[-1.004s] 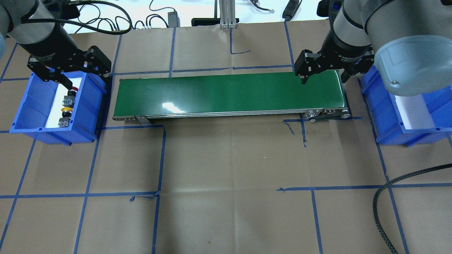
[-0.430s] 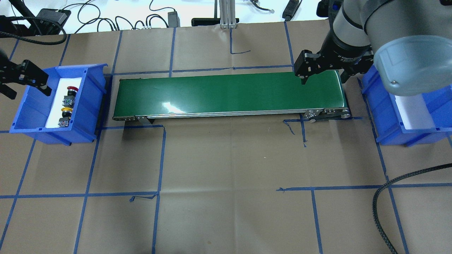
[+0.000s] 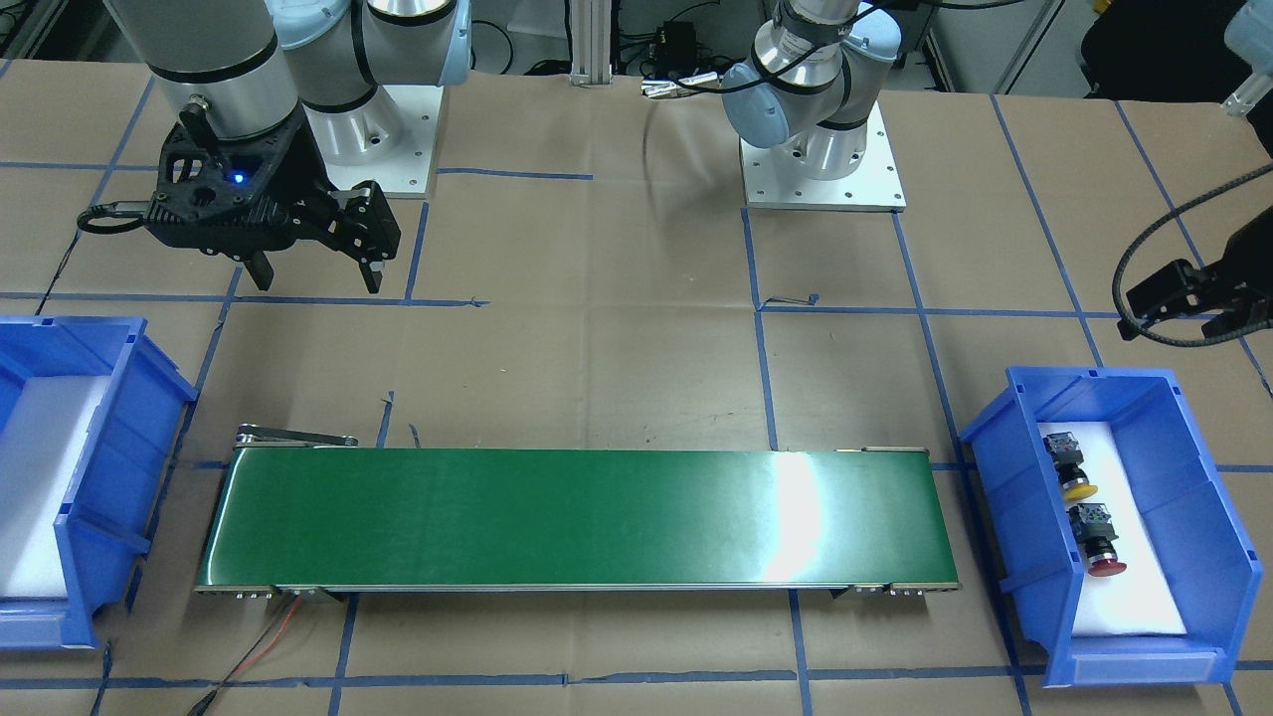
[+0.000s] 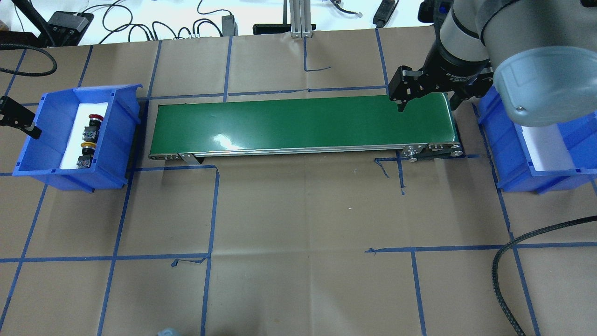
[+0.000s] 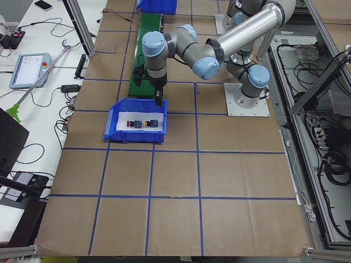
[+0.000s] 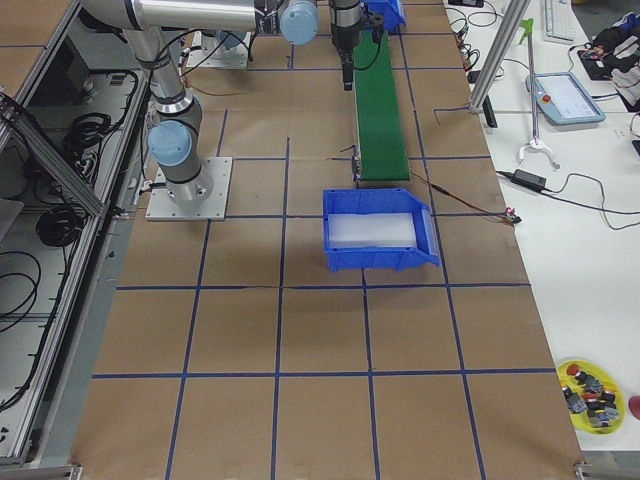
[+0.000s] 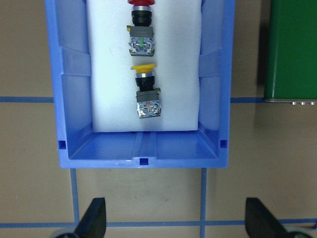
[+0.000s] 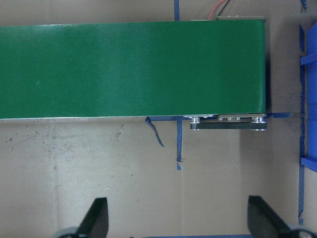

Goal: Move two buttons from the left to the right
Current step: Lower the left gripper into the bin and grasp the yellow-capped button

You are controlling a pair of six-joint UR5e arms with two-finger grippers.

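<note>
The red-capped button [image 4: 94, 120] and the yellow-capped button [image 4: 87, 148] lie in a row on white foam in the left blue bin [image 4: 125, 140]. They also show in the left wrist view, red [image 7: 141, 37] and yellow [image 7: 146, 84]. My left gripper [image 7: 176, 220] is open and empty. It hangs high by the bin's near end, at the overhead view's left edge [image 4: 18, 121]. My right gripper [image 4: 425, 101] is open and empty high over the table, in front of the right part of the green conveyor belt [image 4: 298, 123].
The right blue bin [image 4: 513, 158] holds only white foam. The conveyor lies between the two bins. A black cable [image 4: 503, 270] loops over the table at the front right. Cables and an aluminium post [image 4: 298, 18] stand behind the table.
My left arm has swung left, to the left bin's near end. It holds nothing. The buttons and my right arm have not moved.
</note>
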